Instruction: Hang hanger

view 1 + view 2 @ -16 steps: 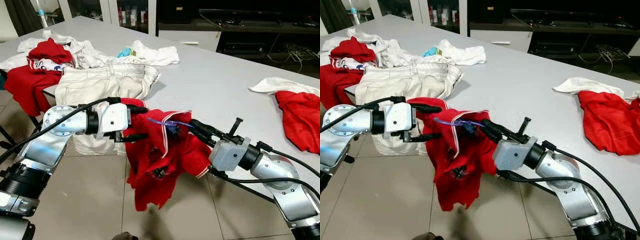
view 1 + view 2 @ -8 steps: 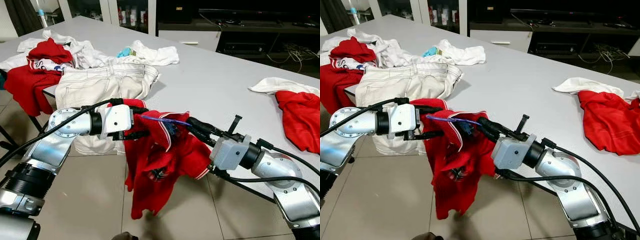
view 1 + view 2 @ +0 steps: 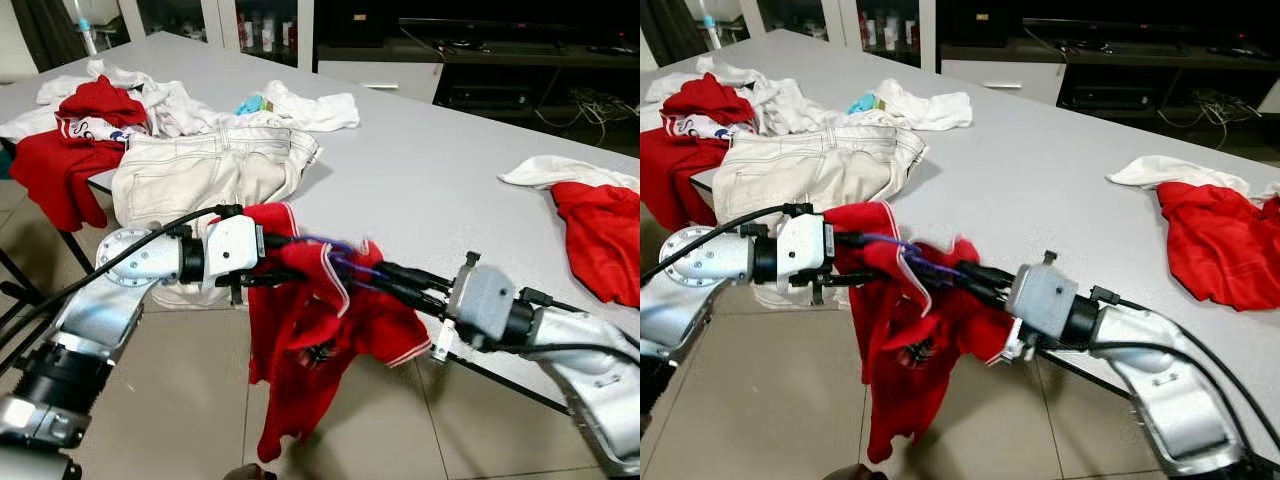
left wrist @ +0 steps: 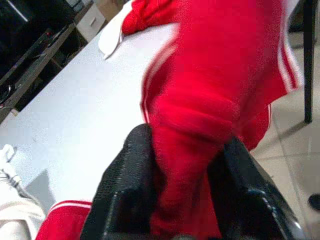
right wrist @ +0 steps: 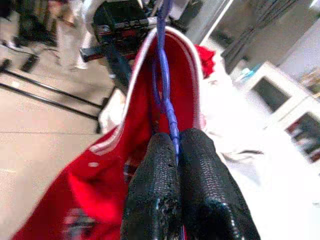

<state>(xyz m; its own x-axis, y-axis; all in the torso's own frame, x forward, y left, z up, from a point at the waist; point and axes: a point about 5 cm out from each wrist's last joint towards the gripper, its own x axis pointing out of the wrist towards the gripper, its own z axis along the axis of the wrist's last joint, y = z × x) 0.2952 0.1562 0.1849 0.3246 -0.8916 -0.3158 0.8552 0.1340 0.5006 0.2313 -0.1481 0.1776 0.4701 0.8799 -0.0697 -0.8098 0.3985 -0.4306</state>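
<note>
At frame centre the left gripper (image 3: 268, 262) clenches the red shirt (image 3: 310, 340) while the right gripper (image 5: 176, 150) pinches the purple hanger (image 5: 164, 75); best thread it slowly through the collar

Head stereo looks down; wrist cameras close on red shirt (image 3: 320, 330).

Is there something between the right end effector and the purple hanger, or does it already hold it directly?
Nothing visible stands between them. The right end effector is shut on the purple hanger, which runs inside the collar of the red shirt. The left end effector grips the shirt's fabric.
</note>
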